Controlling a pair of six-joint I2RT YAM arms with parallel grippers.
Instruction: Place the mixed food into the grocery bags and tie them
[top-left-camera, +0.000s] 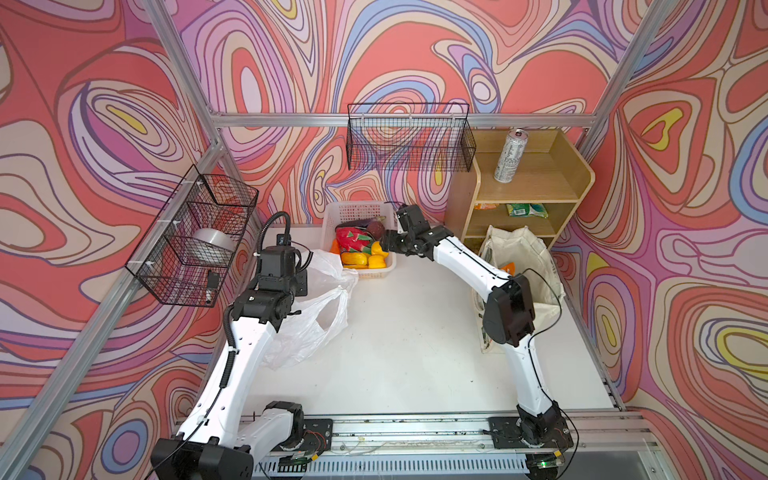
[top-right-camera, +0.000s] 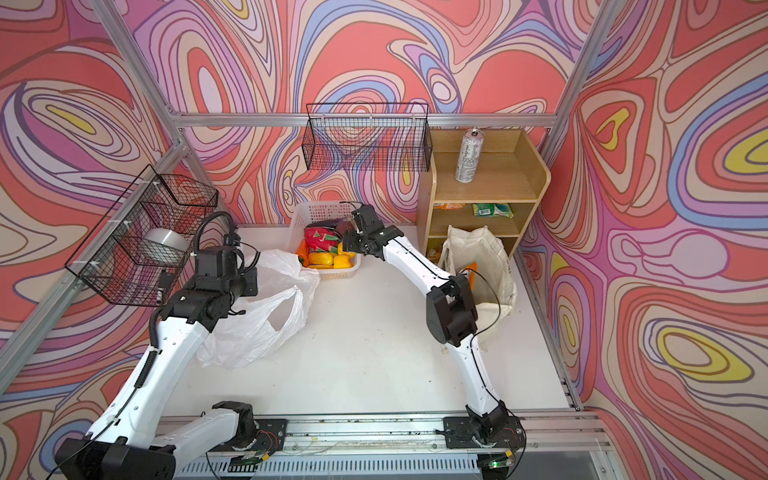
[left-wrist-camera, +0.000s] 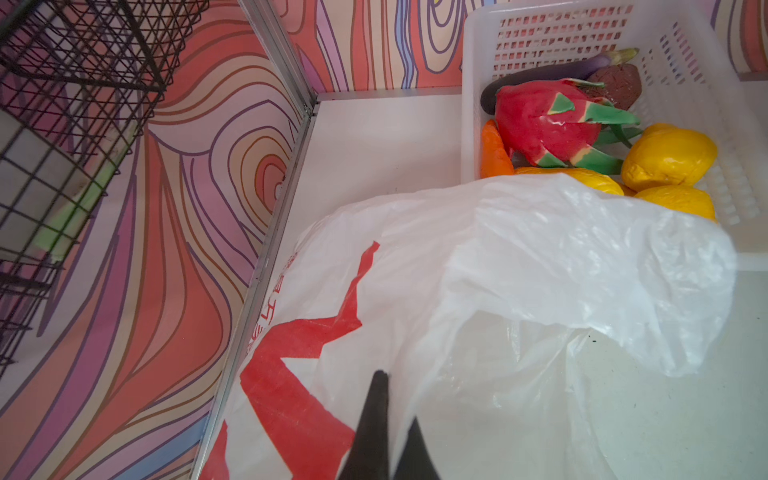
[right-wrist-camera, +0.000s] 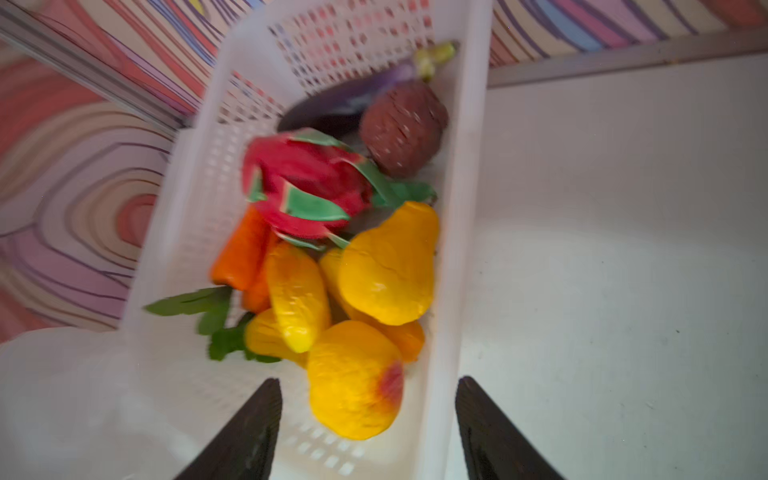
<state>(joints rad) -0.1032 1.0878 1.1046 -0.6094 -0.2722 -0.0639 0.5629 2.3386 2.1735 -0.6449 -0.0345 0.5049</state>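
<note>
Since the plastic bag (top-left-camera: 307, 328) looks empty, step in hand = prep for first loading (my read). Surface (top-left-camera: 415, 353): canvas tote (top-left-camera: 519, 266) stands R side by the shelf, well apart from the action. Plastic bag lies crumpled L side, just beside the white basket (top-left-camera: 357, 210), which holds all the fruit.

L arm bent over the bag. L pincer (left-wrist-camera: 397, 399) pressed together, pinching bag film, prob. to hold the mouth up.

R arm reaches across to the basket. R pincer (right-wrist-camera: 369, 380) spread, astride the basket's R rim, one finger inside, one outside. Dragon fruit (right-wrist-camera: 307, 183), carrot (right-wrist-camera: 241, 253), eggplant (right-wrist-camera: 332, 104) lie beyond.

Next: close on the rim, shift basket to the R, away from the bag.
</note>
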